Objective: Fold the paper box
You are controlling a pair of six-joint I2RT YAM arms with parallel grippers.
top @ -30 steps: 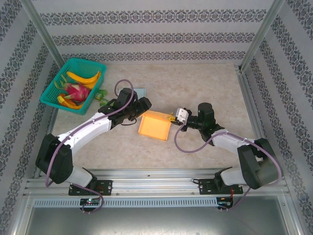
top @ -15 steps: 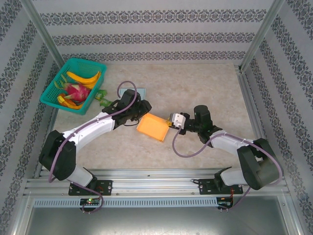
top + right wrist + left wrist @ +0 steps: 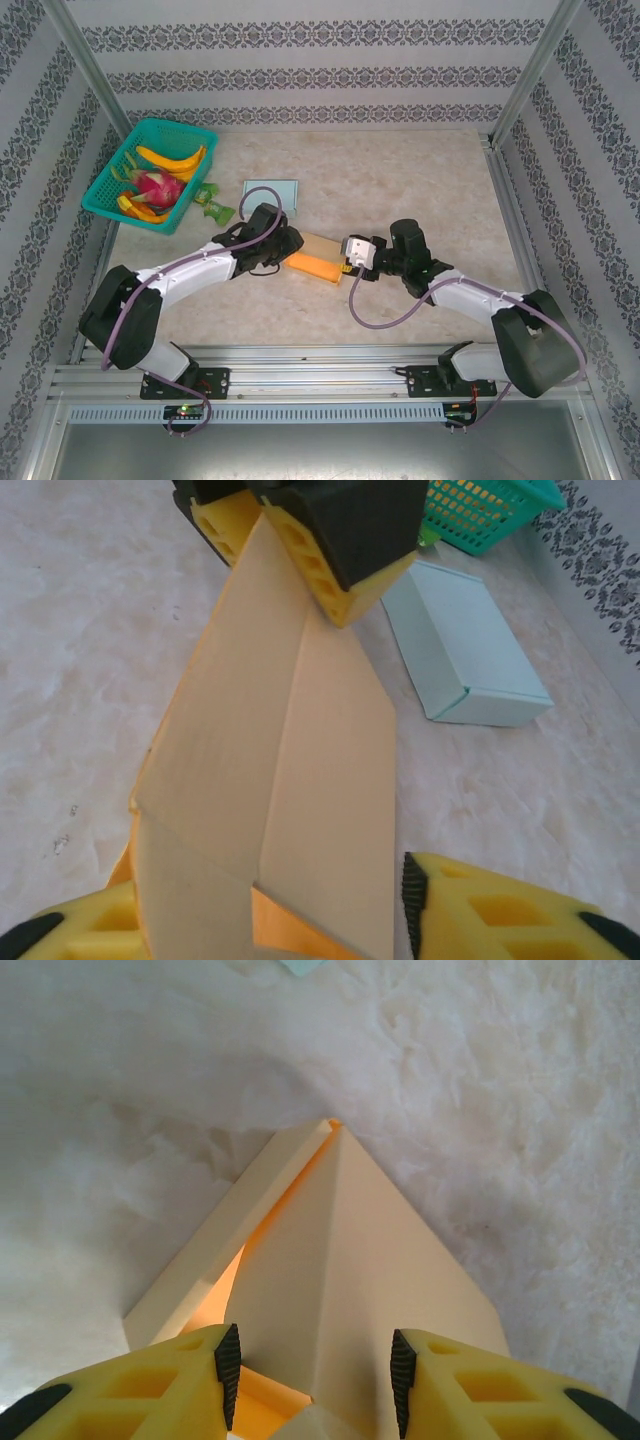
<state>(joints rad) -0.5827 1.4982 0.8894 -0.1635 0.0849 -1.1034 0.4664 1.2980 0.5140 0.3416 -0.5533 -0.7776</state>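
The orange paper box [image 3: 318,262] lies partly folded at mid-table between both grippers. In the left wrist view its pale flaps [image 3: 340,1260] rise to a ridge, with an orange gap on the left. My left gripper [image 3: 287,243] holds the box's left end, and its black pads [image 3: 229,1375] stand on either side of the ridge. From the right wrist camera I see those yellow fingers [image 3: 320,550] clamped on the far end of the box [image 3: 270,740]. My right gripper [image 3: 347,252] straddles the right end, open, its pad [image 3: 410,905] just off the flap's edge.
A flat light-blue box [image 3: 270,191] lies behind the left gripper, also seen in the right wrist view [image 3: 460,650]. A green basket [image 3: 150,175] of fruit stands at the back left, with a green item [image 3: 212,205] beside it. Metal rails edge the table.
The right gripper has opened and let go of the box. The left gripper has closed on the box's left end and shifted nearer, and a tan panel now shows over the back part of the box, leaving only a front orange strip.
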